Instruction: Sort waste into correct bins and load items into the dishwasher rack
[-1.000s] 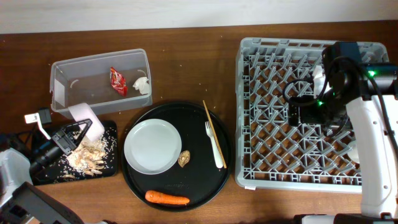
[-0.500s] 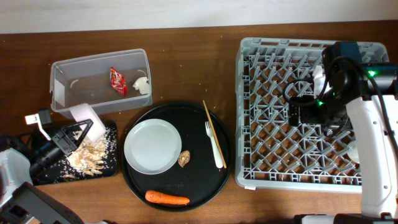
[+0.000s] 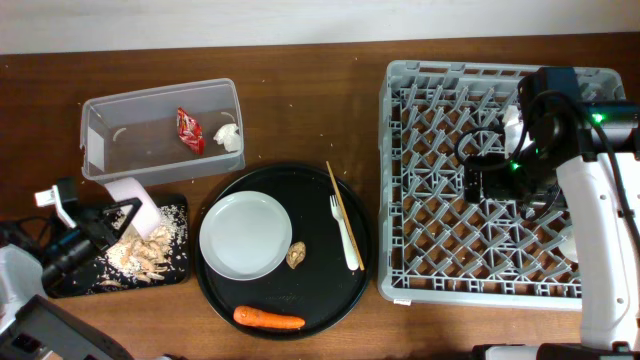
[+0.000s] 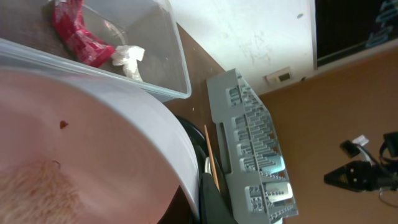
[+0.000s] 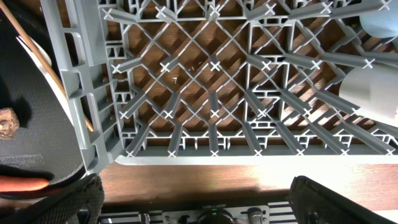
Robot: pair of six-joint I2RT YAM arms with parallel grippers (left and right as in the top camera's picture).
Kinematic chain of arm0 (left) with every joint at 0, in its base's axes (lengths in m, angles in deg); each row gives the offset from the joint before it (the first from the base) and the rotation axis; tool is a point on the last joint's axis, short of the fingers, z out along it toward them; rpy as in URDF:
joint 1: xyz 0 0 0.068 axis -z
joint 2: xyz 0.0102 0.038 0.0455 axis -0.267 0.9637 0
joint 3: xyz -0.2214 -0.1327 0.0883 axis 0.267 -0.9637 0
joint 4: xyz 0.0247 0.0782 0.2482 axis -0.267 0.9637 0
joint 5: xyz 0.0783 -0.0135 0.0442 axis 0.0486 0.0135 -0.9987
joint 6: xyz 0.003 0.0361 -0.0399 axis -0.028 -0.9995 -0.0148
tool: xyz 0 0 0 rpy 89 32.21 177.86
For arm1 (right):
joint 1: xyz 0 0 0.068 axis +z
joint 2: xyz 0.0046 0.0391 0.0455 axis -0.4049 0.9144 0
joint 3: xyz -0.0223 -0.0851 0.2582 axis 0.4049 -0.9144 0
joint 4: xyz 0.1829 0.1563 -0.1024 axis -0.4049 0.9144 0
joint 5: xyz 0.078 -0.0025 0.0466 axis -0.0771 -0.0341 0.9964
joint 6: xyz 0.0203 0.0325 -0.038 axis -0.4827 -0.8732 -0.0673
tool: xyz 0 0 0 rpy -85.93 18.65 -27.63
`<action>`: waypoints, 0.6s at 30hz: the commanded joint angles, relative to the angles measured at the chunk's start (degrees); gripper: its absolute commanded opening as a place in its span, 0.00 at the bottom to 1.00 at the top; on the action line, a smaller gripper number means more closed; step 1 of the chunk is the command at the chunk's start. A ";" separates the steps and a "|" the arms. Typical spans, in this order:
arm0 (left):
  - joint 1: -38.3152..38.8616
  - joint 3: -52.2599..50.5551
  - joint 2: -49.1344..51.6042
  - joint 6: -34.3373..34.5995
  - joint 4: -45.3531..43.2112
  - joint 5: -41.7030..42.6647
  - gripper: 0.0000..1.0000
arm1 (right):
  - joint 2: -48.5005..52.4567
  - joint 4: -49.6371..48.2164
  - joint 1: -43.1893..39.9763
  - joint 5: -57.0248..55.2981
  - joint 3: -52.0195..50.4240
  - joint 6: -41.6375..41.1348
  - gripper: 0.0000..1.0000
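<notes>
My left gripper is shut on the rim of the white-pink bowl, tilted over the shallow black tray and its beige food scraps. The bowl's pink inside fills the lower left of the left wrist view. A red wrapper and a tissue lie in the clear tub. On the round black tray lie the plate, brown lump, carrot, fork and chopsticks. My right gripper hangs open over the dishwasher rack, holding nothing.
In the right wrist view a white cup and a light-blue cup sit in the rack's right side. The rack's near edge runs along the bare wooden table. Crumbs dot the table around the bins.
My left gripper has drawn a little to the left with the bowl still tilted over the black tray. The right arm has not moved.
</notes>
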 commanded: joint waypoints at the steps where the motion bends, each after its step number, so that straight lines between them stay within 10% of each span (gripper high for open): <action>1: -0.50 0.00 -1.09 2.23 1.44 4.07 0.00 | -0.46 0.17 0.20 -0.94 0.37 -0.24 0.98; 10: -0.48 0.00 -0.90 -5.68 3.17 3.78 0.00 | -0.46 0.48 0.20 -0.94 0.37 -0.24 0.98; 12: -0.48 0.00 0.15 5.07 -0.20 1.01 0.00 | -0.42 0.48 0.20 -0.94 0.37 -0.24 0.98; 16: -0.50 0.00 0.33 -3.13 3.08 8.20 0.00 | -0.42 0.57 0.20 -0.94 0.39 -0.24 0.98; 18: -0.52 0.00 0.96 5.68 2.97 6.36 0.00 | -0.42 0.55 0.20 -0.94 0.39 -0.24 0.98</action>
